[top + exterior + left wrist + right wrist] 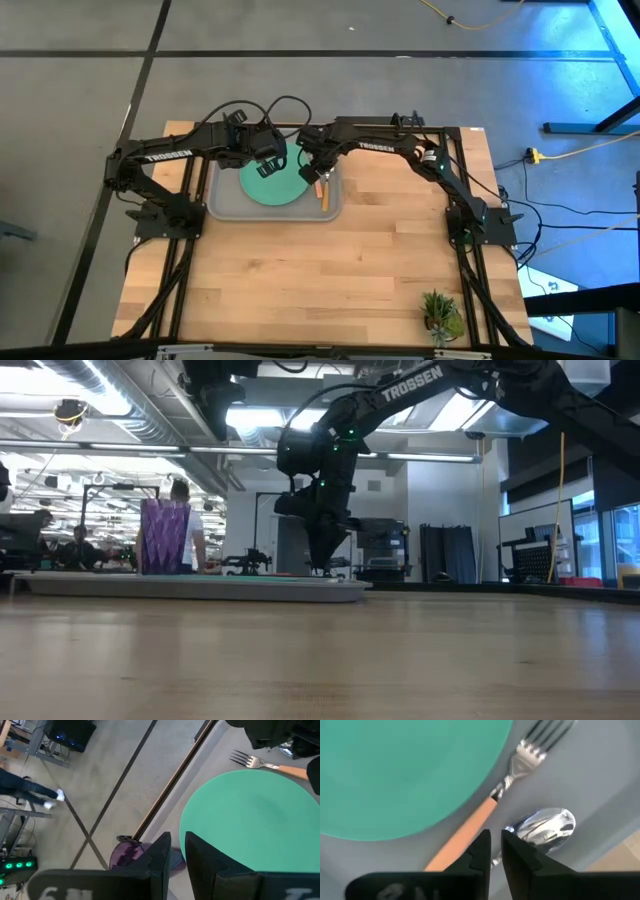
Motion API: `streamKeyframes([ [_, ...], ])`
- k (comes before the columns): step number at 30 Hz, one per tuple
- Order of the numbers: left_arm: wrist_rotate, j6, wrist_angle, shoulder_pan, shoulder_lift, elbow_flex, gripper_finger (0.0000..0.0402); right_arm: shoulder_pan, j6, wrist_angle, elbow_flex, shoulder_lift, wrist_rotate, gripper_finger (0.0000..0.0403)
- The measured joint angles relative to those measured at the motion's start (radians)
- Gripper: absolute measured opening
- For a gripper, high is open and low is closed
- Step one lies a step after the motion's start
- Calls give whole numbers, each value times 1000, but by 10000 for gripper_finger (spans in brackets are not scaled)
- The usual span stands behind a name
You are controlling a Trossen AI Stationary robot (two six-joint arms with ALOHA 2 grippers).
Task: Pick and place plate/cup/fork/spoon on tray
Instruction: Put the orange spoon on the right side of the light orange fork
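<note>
Fingers nearly closed and empty, my right gripper (495, 845) hovers low over the orange-handled fork (507, 780) and the spoon (545, 827), lying side by side on the grey tray (222, 206) beside the teal plate (275, 182). My left gripper (176, 855), also narrowly parted and empty, hangs above the plate's far edge near the purple cup (131, 855), standing on the tray.

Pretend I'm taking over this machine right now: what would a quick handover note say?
Left gripper: above the tray's far left part, fingers nearly together, holding nothing visible; the cup stands just below it.
Right gripper: low over the tray's right side, fingers narrowly apart above the spoon; grip unclear.
On the tray: plate, cup, fork beside the plate, spoon beside the fork.
Done: all four pieces appear placed.
Left: probably just lift both arms clear.
</note>
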Motion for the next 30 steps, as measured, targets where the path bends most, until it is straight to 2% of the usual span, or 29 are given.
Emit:
streamKeyframes([
  [6,0,0,0,0,0,0,50,-1,-2,-6,-2,1,-13,8],
  [9,0,0,0,0,0,0,50,-2,-4,-2,-2,3,-30,6],
  [13,0,0,-1,0,0,0,50,-11,-2,5,-2,24,14,3],
  [30,0,-1,0,0,0,0,50,-73,-32,-17,-2,48,27,1],
])
